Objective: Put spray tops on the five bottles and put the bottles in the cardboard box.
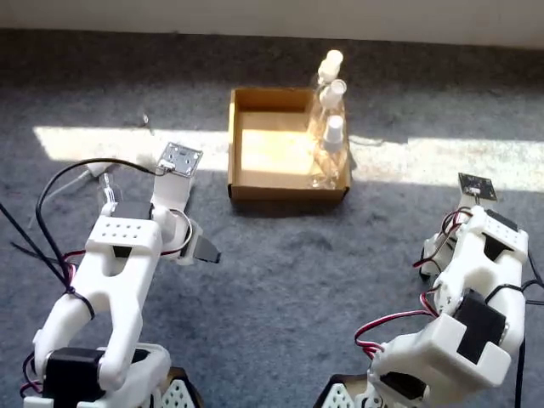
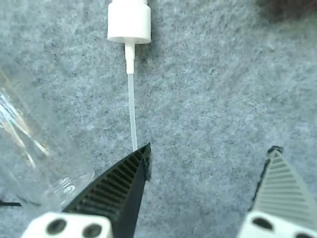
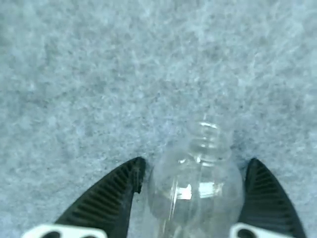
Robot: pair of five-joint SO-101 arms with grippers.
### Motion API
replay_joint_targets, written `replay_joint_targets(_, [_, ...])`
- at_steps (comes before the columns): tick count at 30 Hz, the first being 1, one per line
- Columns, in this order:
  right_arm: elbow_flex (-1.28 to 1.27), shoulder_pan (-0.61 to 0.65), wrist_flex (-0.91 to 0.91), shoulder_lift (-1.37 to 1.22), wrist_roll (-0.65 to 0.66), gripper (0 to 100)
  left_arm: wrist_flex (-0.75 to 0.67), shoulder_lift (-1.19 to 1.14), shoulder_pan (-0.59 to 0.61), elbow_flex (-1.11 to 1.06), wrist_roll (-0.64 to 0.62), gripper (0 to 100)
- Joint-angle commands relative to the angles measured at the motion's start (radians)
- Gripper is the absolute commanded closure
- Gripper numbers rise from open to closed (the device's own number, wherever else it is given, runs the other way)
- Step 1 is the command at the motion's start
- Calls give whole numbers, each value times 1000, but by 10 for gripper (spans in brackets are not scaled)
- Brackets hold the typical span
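A white spray top [image 2: 130, 22] lies on the grey carpet, its thin dip tube [image 2: 132, 99] running back to the black fingertip of my left gripper [image 2: 210, 148]. That gripper is open just above the carpet with nothing between its fingers. A clear uncapped bottle [image 2: 29, 148] lies beside its black finger. My right gripper [image 3: 197, 163] is shut on another clear bottle [image 3: 198, 188] without a top, its threaded neck pointing away over the carpet. The cardboard box [image 1: 255, 191] stands at the back middle. Three capped bottles [image 1: 330, 144] stand along its right side.
The left arm [image 1: 127, 246] stretches over the carpet left of the box, with black and red cables [image 1: 51, 195] looping beside it. The right arm [image 1: 476, 263] is folded back at the right. A sunlit strip crosses the carpet at the box.
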State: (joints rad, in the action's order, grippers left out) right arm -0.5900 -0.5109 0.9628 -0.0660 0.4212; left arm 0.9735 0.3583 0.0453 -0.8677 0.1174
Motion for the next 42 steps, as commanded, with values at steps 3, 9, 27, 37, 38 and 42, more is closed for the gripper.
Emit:
replay_joint_targets(3, [31, 5, -33, -10, -11, 733, -6, 33, 4, 2, -6, 670])
replay_joint_targets(9, [31, 4, -88, -5, -14, 733, -6, 33, 4, 2, -6, 670])
replay_joint_targets(27, [84, 10, -108, -4, -14, 734, -9, 33, 4, 2, -5, 670])
replay_joint_targets(37, [211, 19, -2, -10, -51, 734, -11, 33, 4, -4, -5, 670])
replay_joint_targets(38, [208, 19, -4, -10, -49, 734, -12, 33, 4, -7, -5, 670])
replay_joint_targets(42, [208, 21, 1, -8, -48, 734, -12, 33, 2, -8, -5, 670])
